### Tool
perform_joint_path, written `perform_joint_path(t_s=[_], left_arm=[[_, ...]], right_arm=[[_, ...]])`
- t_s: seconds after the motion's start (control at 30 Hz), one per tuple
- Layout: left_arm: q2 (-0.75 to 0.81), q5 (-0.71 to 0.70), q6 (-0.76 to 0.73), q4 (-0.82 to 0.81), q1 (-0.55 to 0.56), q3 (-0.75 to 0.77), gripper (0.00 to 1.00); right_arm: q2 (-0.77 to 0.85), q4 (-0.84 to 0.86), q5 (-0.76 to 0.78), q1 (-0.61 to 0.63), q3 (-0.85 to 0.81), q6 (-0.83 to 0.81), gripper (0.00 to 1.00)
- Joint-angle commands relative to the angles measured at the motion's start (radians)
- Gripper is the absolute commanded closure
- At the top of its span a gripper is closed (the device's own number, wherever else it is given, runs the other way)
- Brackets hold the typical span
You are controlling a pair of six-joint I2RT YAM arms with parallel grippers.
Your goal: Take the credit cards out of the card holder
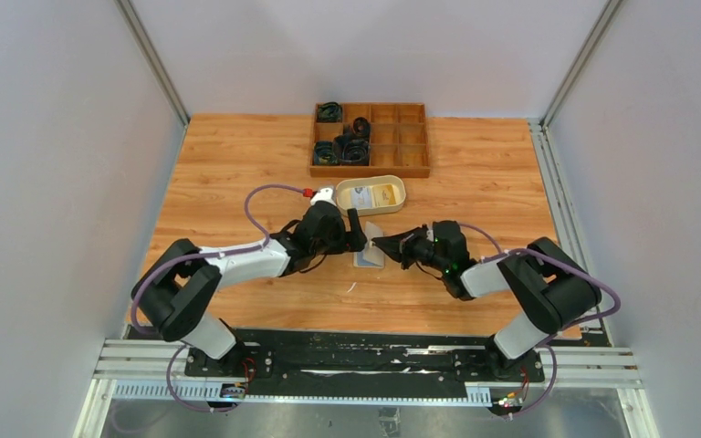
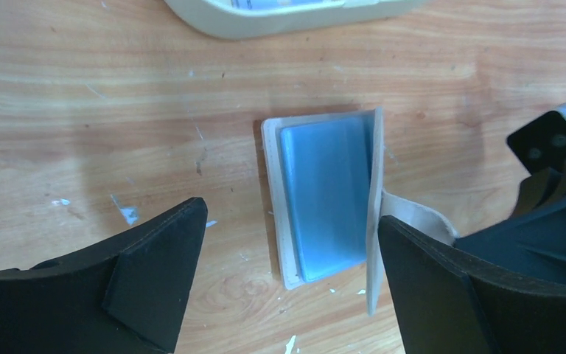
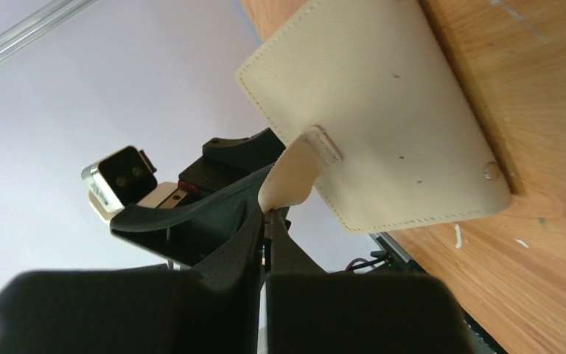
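The beige card holder (image 1: 370,246) lies open at the table's middle. In the left wrist view its lower half (image 2: 274,192) lies flat with a pale blue credit card (image 2: 326,193) on it, and its flap (image 2: 373,214) stands upright. My left gripper (image 2: 291,287) is open, its jaws on either side of the holder, empty. My right gripper (image 3: 267,215) is shut on the holder's closure tab (image 3: 292,177) and holds the flap (image 3: 383,110) up. In the top view the two grippers (image 1: 358,239) (image 1: 385,245) meet at the holder.
A cream oval dish (image 1: 371,194) with two cards in it sits just behind the holder; its rim shows in the left wrist view (image 2: 265,22). A wooden compartment tray (image 1: 371,139) with dark coiled items stands at the back. White flecks lie on the wood.
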State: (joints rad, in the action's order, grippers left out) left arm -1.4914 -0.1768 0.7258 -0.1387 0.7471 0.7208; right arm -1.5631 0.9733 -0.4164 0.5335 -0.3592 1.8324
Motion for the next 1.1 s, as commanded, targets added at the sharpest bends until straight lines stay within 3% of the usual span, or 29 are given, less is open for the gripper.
perform_joint_path(t_s=[0.0, 0.13, 0.23, 0.47, 0.7, 0.97, 1.07], left_arm=[[-0.091, 0.059, 0.064, -0.003, -0.008, 0.023, 0.04], [-0.105, 0.011, 0.073, 0.031, -0.008, 0.016, 0.11], [-0.1, 0.004, 0.071, 0.033, -0.015, 0.003, 0.13], [-0.124, 0.084, 0.092, -0.059, -0.02, -0.02, 0.13], [-0.122, 0.092, 0.079, -0.061, -0.02, -0.016, 0.13], [-0.122, 0.099, 0.064, -0.058, -0.02, -0.01, 0.13], [-0.119, 0.102, 0.053, -0.045, -0.02, -0.005, 0.13]], right_arm=[[-0.022, 0.029, -0.013, -0.027, 0.053, -0.022, 1.0], [0.01, 0.013, -0.019, -0.081, 0.104, -0.05, 1.0], [0.081, -0.092, -0.042, -0.135, 0.108, -0.125, 1.0], [0.336, -0.699, 0.006, -0.227, -0.051, -0.519, 1.0], [0.437, -1.059, -0.053, -0.337, -0.137, -0.776, 1.0], [0.51, -1.256, -0.074, -0.44, -0.079, -0.937, 1.0], [0.521, -1.308, -0.065, -0.498, -0.073, -1.001, 0.89]])
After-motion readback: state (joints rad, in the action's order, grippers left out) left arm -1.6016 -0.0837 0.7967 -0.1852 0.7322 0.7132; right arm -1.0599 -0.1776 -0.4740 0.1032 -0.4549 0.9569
